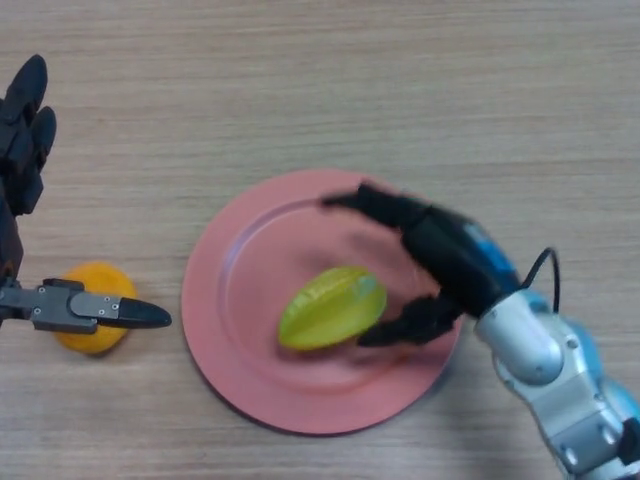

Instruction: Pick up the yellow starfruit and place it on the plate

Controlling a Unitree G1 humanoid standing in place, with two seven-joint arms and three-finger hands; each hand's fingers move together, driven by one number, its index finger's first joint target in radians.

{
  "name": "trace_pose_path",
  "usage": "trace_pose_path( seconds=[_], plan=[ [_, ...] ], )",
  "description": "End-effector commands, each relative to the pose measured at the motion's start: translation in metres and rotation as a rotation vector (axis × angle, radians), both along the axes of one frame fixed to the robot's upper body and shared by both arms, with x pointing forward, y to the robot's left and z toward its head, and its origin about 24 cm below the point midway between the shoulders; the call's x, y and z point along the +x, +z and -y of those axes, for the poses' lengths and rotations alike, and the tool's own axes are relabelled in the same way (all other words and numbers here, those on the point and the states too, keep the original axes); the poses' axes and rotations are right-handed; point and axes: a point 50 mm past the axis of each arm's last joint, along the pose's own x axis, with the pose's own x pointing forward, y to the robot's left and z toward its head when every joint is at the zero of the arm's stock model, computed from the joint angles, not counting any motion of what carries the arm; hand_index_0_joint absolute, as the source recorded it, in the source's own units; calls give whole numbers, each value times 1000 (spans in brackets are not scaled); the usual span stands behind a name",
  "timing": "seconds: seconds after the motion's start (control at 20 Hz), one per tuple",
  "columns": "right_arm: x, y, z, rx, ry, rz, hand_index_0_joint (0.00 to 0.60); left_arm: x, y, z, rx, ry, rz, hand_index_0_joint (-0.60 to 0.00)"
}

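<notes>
The yellow-green starfruit [331, 307] lies on the pink plate [250, 250], about at its middle. My right hand [440, 258] is over the plate's right side, right next to the fruit. Its fingers are spread open, one set reaching over the plate's top and the thumb [400, 328] low beside the fruit's right end. It holds nothing. My left hand [25, 120] is at the far left edge, with straight fingers, one [95, 311] stretched out low over an orange fruit.
An orange fruit [92, 322] lies on the wooden table [350, 90] left of the plate, partly under my left hand's finger.
</notes>
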Motion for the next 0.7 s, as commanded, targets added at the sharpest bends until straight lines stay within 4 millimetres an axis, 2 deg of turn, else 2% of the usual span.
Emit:
trace_pose_path(
  seconds=[0.05, 0.1, 0.2, 0.35, 0.7],
  plan=[
    [-4, 51, 5, 182, 11, 238, 0, -7, 37, -6, 43, 38, 200, 0],
    [-5, 54, 7, 194, 6, 233, 0, -7, 37, -5, 47, 36, 206, 0],
    [-12, 69, 15, 326, 18, 173, 0, -6, 38, -1, 41, 27, 215, 0],
    [-33, 91, 36, 452, 15, 137, 0, -5, 37, 3, 49, 11, 232, 0],
    [-64, 91, 81, 524, -109, 96, 0, -10, 38, 2, 39, -53, 255, 0]
  ],
)
